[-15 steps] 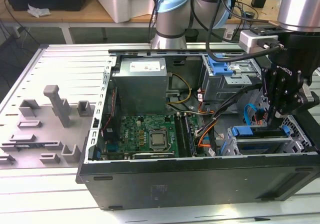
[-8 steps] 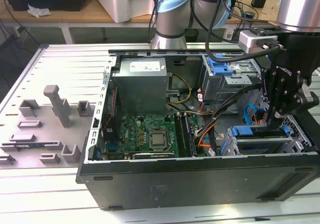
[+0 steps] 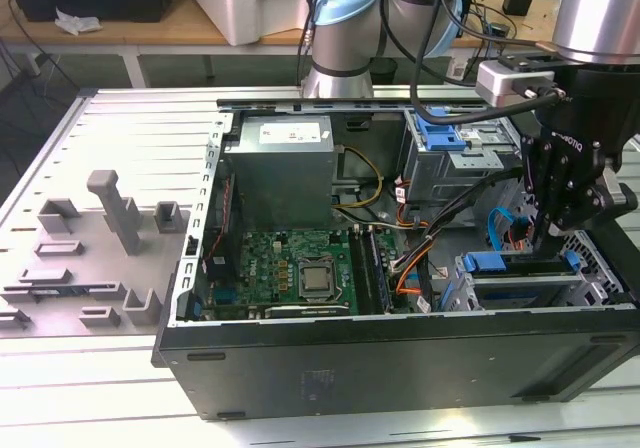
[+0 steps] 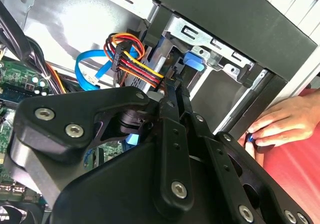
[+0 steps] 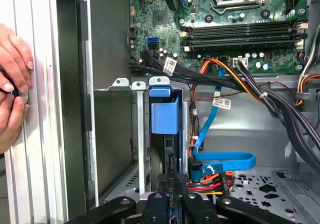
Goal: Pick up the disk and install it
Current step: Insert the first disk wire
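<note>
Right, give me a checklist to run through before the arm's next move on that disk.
1. The disk is in the drive cage slot: ok.
2. The disk is pushed fully home: cannot tell.
3. The claw is lined up with the disk's edge: ok.
4. The red-and-yellow wires are clear of the claw: not ok, they run right beside it.
5. People are away from the case: not ok, a person's hand is just outside its wall.
</note>
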Controlling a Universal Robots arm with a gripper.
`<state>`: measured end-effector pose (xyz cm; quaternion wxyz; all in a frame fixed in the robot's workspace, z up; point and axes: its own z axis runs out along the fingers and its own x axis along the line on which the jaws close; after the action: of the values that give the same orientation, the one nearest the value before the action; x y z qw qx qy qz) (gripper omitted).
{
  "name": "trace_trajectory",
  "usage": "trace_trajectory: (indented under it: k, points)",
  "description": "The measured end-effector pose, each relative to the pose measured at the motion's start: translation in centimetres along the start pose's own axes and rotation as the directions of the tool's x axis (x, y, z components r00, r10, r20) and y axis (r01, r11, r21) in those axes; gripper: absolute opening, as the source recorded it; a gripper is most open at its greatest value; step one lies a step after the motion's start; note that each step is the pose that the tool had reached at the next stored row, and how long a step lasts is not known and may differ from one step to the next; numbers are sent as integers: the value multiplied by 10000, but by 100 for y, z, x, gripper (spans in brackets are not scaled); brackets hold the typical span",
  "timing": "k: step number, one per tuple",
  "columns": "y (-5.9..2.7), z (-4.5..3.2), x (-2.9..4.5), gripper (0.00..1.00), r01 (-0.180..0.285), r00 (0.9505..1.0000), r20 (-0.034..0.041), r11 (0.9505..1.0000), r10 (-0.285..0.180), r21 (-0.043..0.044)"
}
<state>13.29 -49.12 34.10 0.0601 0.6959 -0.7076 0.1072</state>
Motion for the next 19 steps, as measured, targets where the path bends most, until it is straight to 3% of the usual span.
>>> trace_trajectory:
  k: [19]
  points:
    - [1, 8, 8, 17, 1, 10000, 20, 10000, -1, 0]
